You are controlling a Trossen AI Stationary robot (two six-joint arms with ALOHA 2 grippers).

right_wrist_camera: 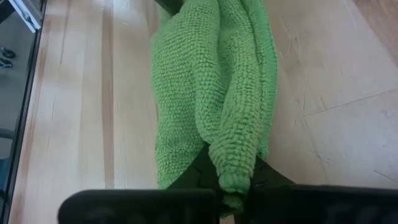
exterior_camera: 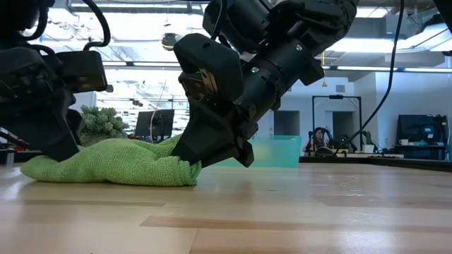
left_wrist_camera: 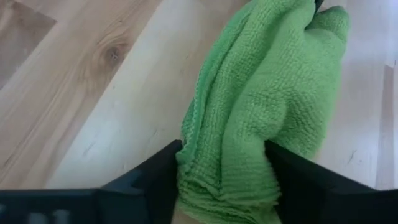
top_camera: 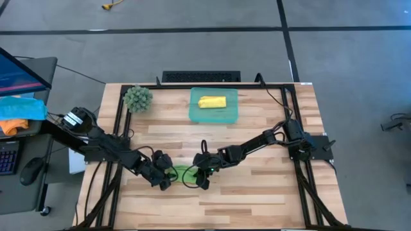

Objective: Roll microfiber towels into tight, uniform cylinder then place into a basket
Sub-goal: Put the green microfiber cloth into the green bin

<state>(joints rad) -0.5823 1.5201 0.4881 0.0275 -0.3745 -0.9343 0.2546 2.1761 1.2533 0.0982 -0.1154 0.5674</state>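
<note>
Green towel (exterior_camera: 116, 164) lies bunched at the table's (top_camera: 270, 199) front centre, between our grippers. Left gripper (left_wrist_camera: 224, 177), jaws spread, straddles one end; right gripper (right_wrist_camera: 233, 180) pinches a fold at the other. From above, arms hide most of it. Nubby, folded lengthwise. Yellow towel (top_camera: 212, 102), rolled, sits in the teal basket (top_camera: 196, 115).

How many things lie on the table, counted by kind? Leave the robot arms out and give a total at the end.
Towels: 2, a green towel between the grippers and a rolled yellow towel in the basket
Basket: 1, the teal basket
Leafy green plant: 1
Total: 4
</note>
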